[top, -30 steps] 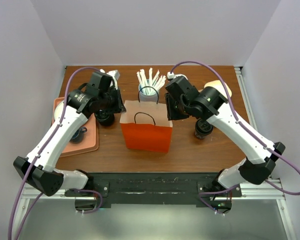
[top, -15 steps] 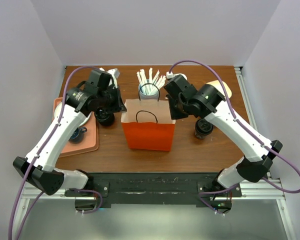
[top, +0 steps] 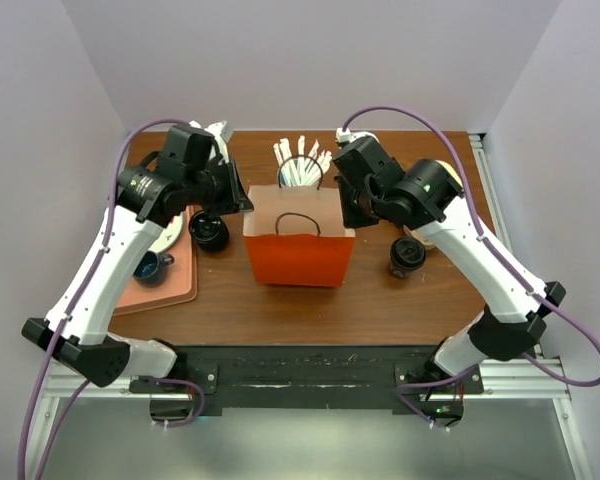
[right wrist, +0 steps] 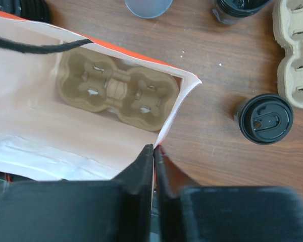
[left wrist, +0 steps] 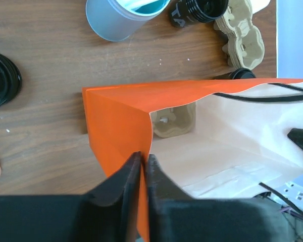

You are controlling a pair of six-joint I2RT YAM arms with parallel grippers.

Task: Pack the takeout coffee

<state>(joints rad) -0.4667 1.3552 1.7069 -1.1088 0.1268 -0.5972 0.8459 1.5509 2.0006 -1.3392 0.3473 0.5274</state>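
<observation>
The takeout coffee (top: 407,257), a small dark cup with a black lid (right wrist: 265,119), stands on the table just right of the orange paper bag (top: 298,262). The bag is upright with its mouth spread open. A cardboard cup carrier (right wrist: 116,91) lies flat on the bag's bottom. My left gripper (left wrist: 144,155) is shut on the bag's left end wall (left wrist: 116,126). At the other end, my right gripper (right wrist: 154,147) pinches the right end wall. Both arms hang over the bag's ends, the left gripper (top: 242,205) and the right gripper (top: 348,215).
A blue straw holder (top: 298,175) stands right behind the bag. A second cardboard carrier (top: 440,178) lies at the back right, with a black cup (right wrist: 237,7) beside it. Another black-lidded cup (top: 208,231) stands left of the bag, next to a pink tray (top: 175,285) holding a dark mug (top: 152,268).
Both grippers have risen and moved a little toward the back with the bag's ends. The bag's mouth is spread wider and the bag has shifted slightly back.
</observation>
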